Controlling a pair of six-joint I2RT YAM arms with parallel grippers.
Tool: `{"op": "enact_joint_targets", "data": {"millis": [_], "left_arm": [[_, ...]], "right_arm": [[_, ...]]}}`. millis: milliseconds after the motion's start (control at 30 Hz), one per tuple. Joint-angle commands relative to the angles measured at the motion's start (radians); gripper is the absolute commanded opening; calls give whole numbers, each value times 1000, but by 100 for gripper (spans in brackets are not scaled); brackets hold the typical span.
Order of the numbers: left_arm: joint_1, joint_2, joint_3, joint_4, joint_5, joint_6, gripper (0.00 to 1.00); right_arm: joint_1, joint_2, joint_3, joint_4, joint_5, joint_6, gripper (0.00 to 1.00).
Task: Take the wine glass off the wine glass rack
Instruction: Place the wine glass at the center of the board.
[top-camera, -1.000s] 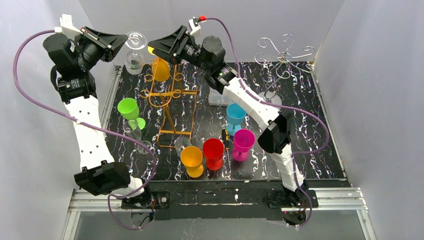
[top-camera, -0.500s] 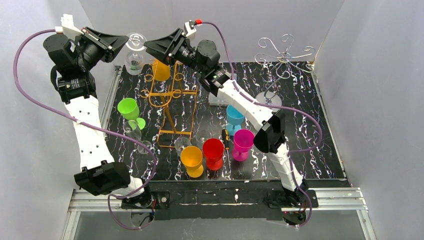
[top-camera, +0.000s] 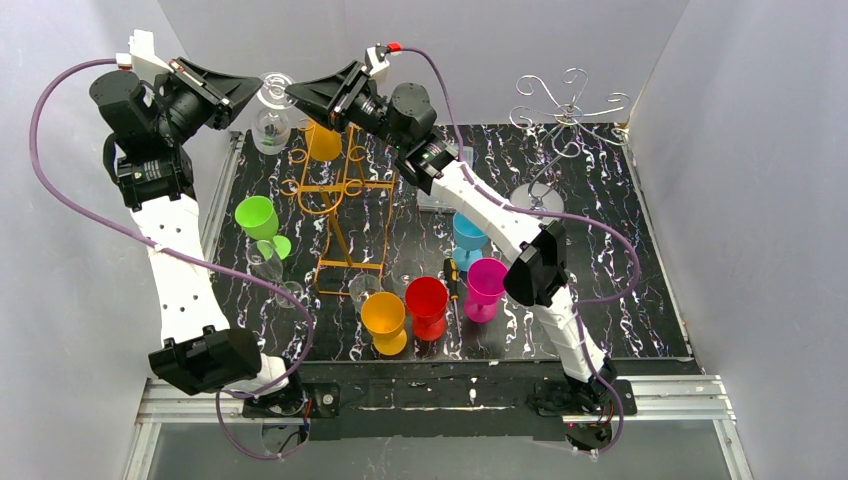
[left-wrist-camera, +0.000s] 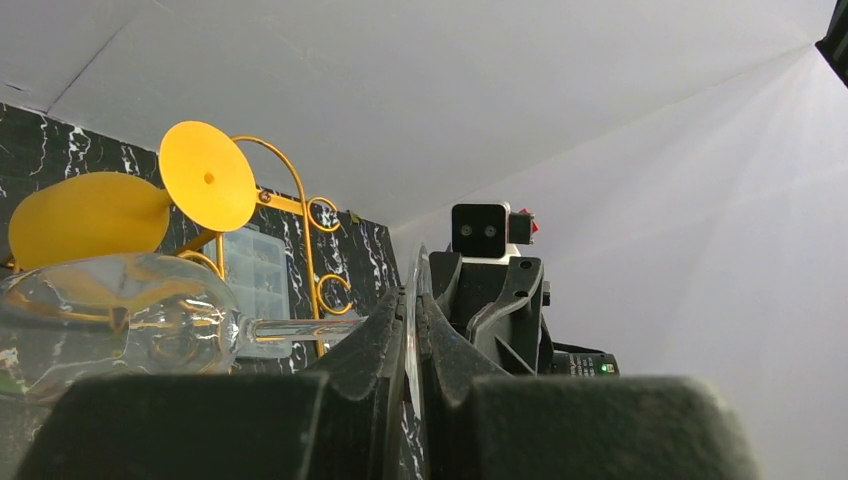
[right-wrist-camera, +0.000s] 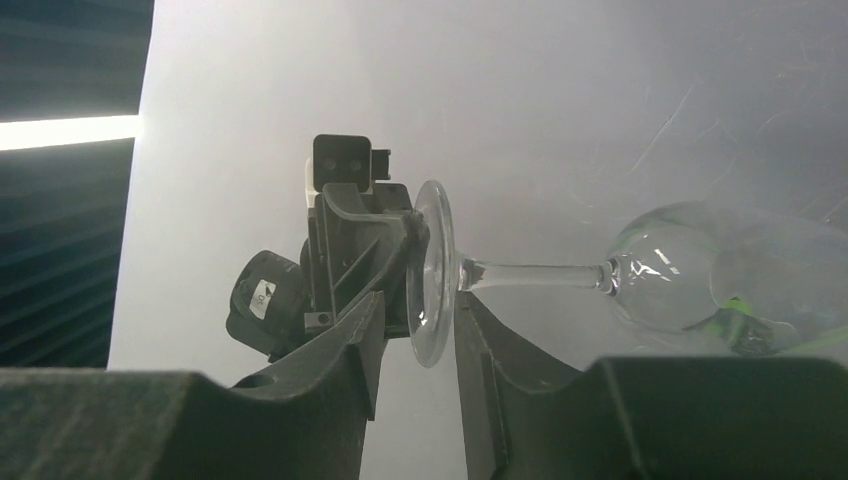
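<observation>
Clear wine glass (top-camera: 268, 122): in the air at eleven o'clock of the table, beside the orange wire rack (top-camera: 340, 195) at its ten o'clock. Left gripper (left-wrist-camera: 412, 335): clamped on the foot disc. Right gripper (right-wrist-camera: 420, 320): jaws narrowly apart, straddling the same disc from three o'clock.

No text is legible; the small white sticker (right-wrist-camera: 262, 293) is too blurred to read.

Two arms (top-camera: 180, 250) (top-camera: 500, 215), two wire racks (top-camera: 333, 232) (top-camera: 560, 105), six coloured goblets (top-camera: 257, 216) (top-camera: 322, 142) (top-camera: 384, 312) (top-camera: 427, 298) (top-camera: 487, 278) (top-camera: 470, 228), one clear wine glass (top-camera: 268, 128) aloft, others unclear
</observation>
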Motion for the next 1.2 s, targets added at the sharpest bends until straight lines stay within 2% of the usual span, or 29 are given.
{"op": "enact_joint_targets", "data": {"millis": [0,133,333,400,467,600,700,733,767,800,1000,1167], "left_arm": [[-18,-52,9,21,33,40,0],[-31,-52,14,11,37,54,0],[-37,-55,18,2,38,66,0],[-36,-56,23,-5,38,72,0],[-36,-60,27,-20,32,86,0],[-37,-68,41,-52,19,117,17],[-36,-72,53,-71,9,127,41],[-36,-73,65,-63,11,127,78],[-37,-73,63,-38,24,116,96],[-37,-72,66,-22,28,104,98],[-36,-76,96,19,29,60,98],[-37,-76,145,-19,-13,57,98]], "right_arm": [[12,18,60,73,15,25,39],[14,17,59,75,16,32,33],[14,6,29,95,5,57,13],[14,7,29,103,2,69,4],[14,8,27,118,-4,84,1],[13,5,24,162,-8,103,1],[11,-1,23,188,-9,109,1],[4,-13,18,208,-11,108,1],[2,-19,13,215,-12,106,1],[-2,-26,8,224,-14,103,1],[-32,-64,-23,269,-27,93,1],[-62,-115,-55,298,-41,72,1]]}}
